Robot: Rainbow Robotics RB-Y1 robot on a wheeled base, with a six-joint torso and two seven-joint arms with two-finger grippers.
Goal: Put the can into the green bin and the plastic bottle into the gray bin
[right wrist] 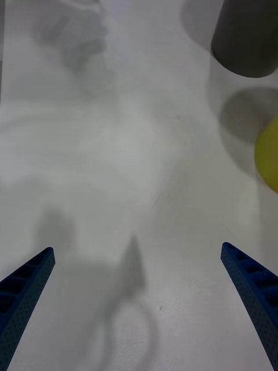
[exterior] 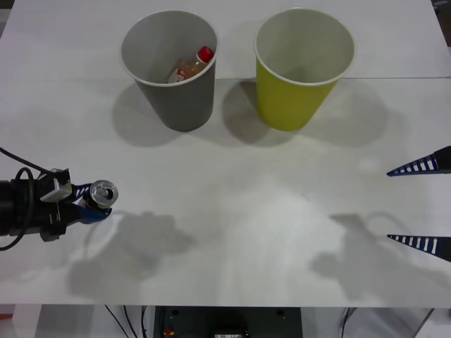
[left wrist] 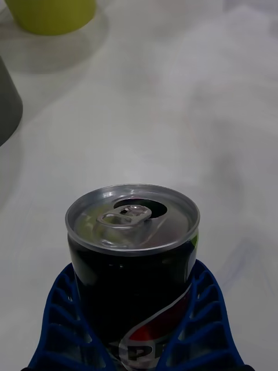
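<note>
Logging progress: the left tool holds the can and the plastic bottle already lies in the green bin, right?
Not quite. The front view shows the plastic bottle inside the gray bin, not the green bin. The left tool does hold the can.

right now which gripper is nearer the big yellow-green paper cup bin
Right. The right gripper hangs open at the table's right edge, nearer than the yellow-green paper cup bin and to its right. The left gripper, shut on the small silver-topped metal can, is farther off at the left edge.
</note>
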